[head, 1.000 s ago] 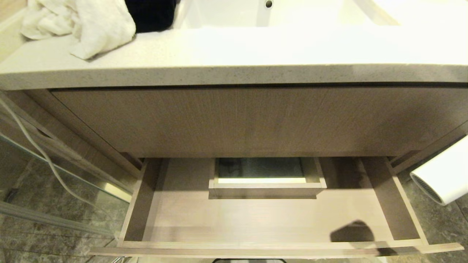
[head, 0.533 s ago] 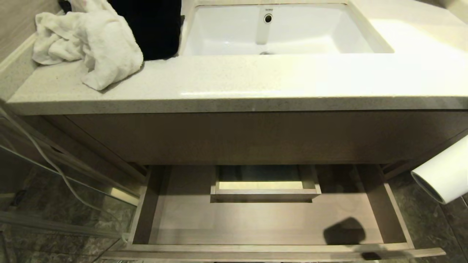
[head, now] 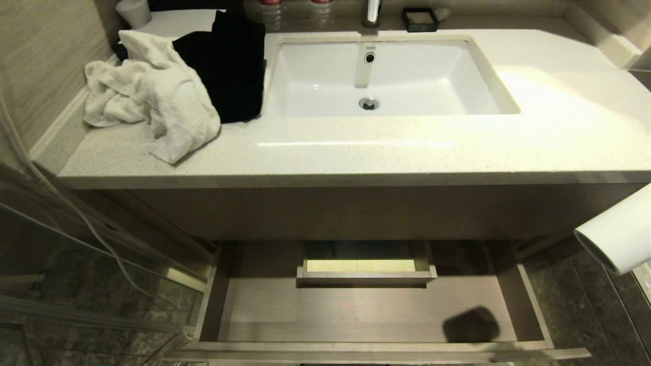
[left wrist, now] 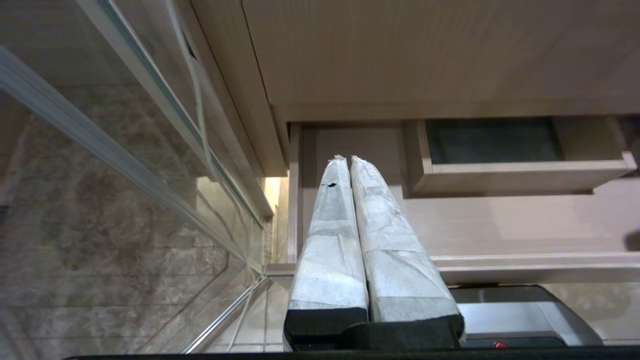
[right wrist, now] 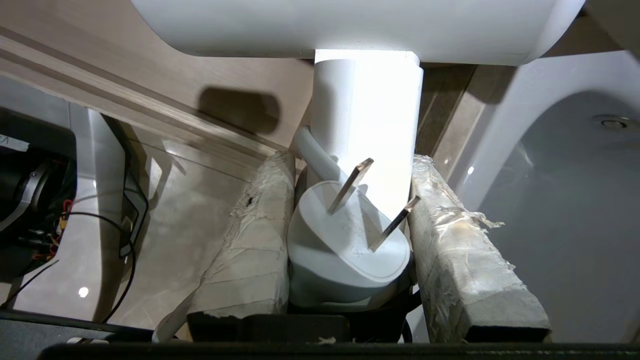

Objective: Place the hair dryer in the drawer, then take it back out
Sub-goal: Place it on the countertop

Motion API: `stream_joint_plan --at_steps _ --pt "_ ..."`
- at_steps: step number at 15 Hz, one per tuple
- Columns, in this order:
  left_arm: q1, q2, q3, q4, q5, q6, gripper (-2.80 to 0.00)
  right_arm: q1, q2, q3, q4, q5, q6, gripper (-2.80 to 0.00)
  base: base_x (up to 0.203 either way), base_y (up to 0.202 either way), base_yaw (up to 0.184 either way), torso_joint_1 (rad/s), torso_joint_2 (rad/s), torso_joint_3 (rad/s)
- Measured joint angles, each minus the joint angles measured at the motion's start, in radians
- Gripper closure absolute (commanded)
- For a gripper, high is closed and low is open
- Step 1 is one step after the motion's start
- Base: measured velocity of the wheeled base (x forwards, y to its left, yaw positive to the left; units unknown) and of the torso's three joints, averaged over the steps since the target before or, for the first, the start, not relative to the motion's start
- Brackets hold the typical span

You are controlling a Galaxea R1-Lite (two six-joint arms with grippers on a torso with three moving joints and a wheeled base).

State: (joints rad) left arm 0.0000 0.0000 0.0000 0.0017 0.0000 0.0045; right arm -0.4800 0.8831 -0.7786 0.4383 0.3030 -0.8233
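Note:
The white hair dryer (head: 618, 236) hangs in the air at the far right of the head view, beside the counter edge and to the right of the open drawer (head: 356, 310). In the right wrist view its white handle (right wrist: 367, 115) runs between the padded fingers of my right gripper (right wrist: 350, 165), which is shut on it, with the plug (right wrist: 345, 240) wedged between the fingers too. The barrel (right wrist: 350, 25) spans across above. The light-wood drawer stands pulled out with nothing in it but its boxed cut-out (head: 365, 264). My left gripper (left wrist: 345, 159) is shut, parked low at the drawer's left front.
A white towel (head: 152, 101) and a black cloth (head: 231, 66) lie on the speckled counter (head: 356, 152) left of the white sink (head: 376, 76). A glass panel (head: 76, 264) and a white cable stand at the left. Dark marble floor lies either side of the drawer.
The whole head view has shifted downward as the camera rose: the sink and counter back have come into view. The hair dryer stays at the right edge, held as before.

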Motion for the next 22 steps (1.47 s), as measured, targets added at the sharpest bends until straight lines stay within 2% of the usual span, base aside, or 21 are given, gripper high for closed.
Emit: stream_joint_plan --at_steps 7,13,22 --pt "0.0 0.0 0.0 0.0 0.0 0.0 0.0 0.0 -0.004 0.003 -0.026 0.0 -0.001 0.0 0.0 0.0 0.0 0.246 -0.47 -0.226" --pt "0.0 0.0 0.0 0.0 0.0 0.0 0.0 -0.004 -0.001 0.002 -0.032 -0.004 0.0 0.0 0.0 0.0 0.0 0.018 -0.04 -0.016" --pt "0.0 0.0 0.0 0.0 0.0 0.0 0.0 -0.013 0.001 0.007 -0.092 -0.004 0.002 0.0 0.0 0.0 0.0 0.241 -0.02 0.216"
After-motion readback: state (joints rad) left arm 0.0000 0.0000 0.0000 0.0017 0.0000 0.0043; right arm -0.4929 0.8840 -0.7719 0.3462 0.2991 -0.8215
